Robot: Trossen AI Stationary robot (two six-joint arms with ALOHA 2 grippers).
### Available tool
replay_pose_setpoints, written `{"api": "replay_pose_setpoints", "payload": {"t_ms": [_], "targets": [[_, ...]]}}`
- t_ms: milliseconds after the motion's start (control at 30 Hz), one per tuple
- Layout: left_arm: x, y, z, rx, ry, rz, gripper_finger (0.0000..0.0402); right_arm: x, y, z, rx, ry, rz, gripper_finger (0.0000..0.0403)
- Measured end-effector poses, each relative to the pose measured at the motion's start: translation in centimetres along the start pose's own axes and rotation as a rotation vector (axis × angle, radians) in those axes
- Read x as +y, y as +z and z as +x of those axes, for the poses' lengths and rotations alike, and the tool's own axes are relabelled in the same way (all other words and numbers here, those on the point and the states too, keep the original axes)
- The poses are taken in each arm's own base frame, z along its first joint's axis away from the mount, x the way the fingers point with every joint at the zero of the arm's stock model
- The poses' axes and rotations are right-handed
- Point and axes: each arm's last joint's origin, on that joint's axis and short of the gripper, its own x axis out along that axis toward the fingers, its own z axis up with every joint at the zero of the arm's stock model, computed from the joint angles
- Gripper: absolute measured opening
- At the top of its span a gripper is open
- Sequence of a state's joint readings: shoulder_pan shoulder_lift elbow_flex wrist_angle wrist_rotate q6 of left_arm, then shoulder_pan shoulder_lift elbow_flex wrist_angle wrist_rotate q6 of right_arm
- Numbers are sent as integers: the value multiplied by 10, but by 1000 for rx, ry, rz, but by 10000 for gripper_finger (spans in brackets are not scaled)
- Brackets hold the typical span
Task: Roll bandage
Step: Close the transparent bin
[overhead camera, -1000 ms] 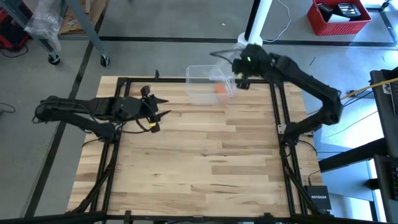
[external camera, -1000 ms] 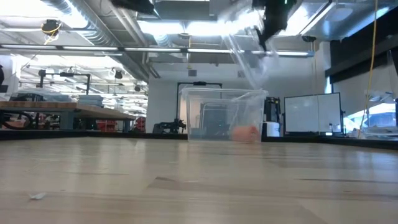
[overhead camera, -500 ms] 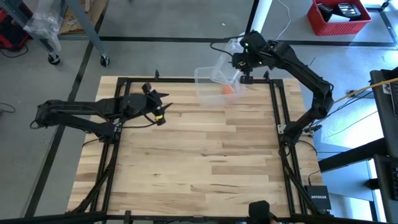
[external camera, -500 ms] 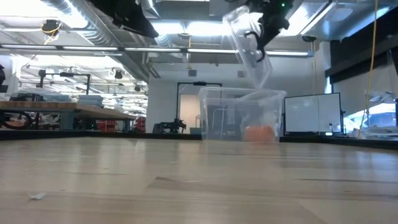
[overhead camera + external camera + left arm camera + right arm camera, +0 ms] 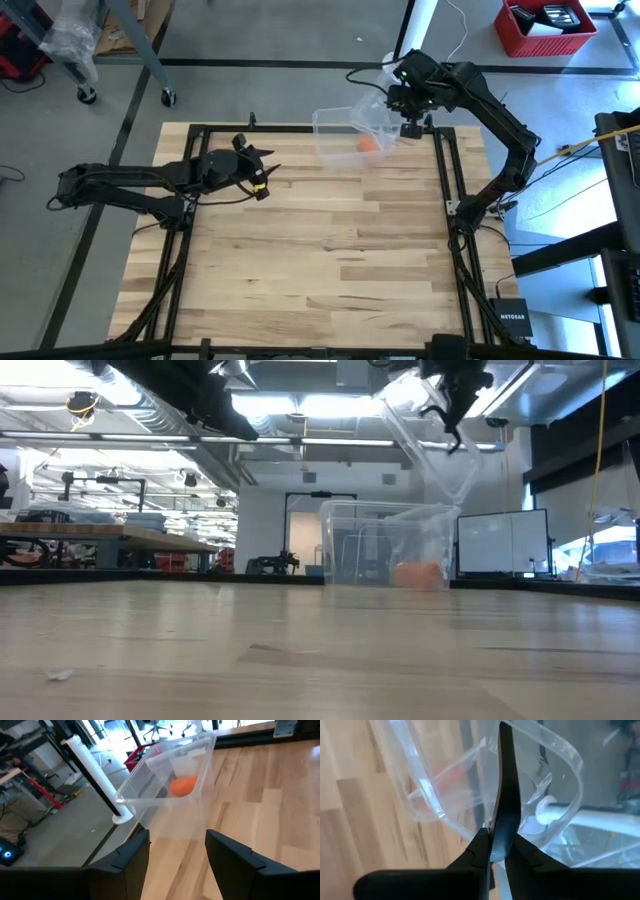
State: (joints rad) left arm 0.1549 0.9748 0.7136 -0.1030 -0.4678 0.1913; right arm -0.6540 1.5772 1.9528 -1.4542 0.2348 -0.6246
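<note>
The orange bandage (image 5: pixel 367 143) lies as a small roll on the floor of a clear plastic box (image 5: pixel 338 146) at the table's far edge. It also shows in the low view (image 5: pixel 418 573) and the left wrist view (image 5: pixel 182 785). My right gripper (image 5: pixel 408 100) is above the box's right end, shut on the edge of the box's clear lid (image 5: pixel 373 115). My left gripper (image 5: pixel 262 170) is open and empty, above the table's left part, pointing toward the box (image 5: pixel 165 770). My right gripper pinches the lid's thin clear edge between its two fingers (image 5: pixel 479 845). The lid (image 5: pixel 430 445) is lifted and steeply tilted, its lower end just above the box's right rim (image 5: pixel 452 510). Whether it touches the rim, I cannot tell.
The box stands on the bare wooden table (image 5: pixel 320 250), close to the black frame rail (image 5: pixel 270 128) along the far edge. A white post (image 5: pixel 418 30) rises behind the right gripper.
My right gripper has gone toward the table's right edge with the lid, which was already up off the box and tilted steeply. The box with the bandage has slid a little toward the right. My left gripper has moved slightly toward the box.
</note>
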Motion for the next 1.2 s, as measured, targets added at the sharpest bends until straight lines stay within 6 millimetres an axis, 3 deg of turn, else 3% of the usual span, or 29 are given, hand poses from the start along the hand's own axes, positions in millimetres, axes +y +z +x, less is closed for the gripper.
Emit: {"api": "replay_pose_setpoints", "payload": {"t_ms": [267, 533, 1000, 1200], "targets": [[-2, -12, 9, -67, -40, -23, 186, 6, -4, 12, 103, 95, -24, 36], [-1, -15, 12, -106, -24, -44, 186, 6, 16, 54, 73, 118, -88, 36], [-4, -15, 18, -106, -26, -43, 186, 10, 49, 92, -28, 151, -77, 36], [-7, -18, 25, -90, -48, -49, 186, 15, 58, 96, -50, 136, -92, 36]]}}
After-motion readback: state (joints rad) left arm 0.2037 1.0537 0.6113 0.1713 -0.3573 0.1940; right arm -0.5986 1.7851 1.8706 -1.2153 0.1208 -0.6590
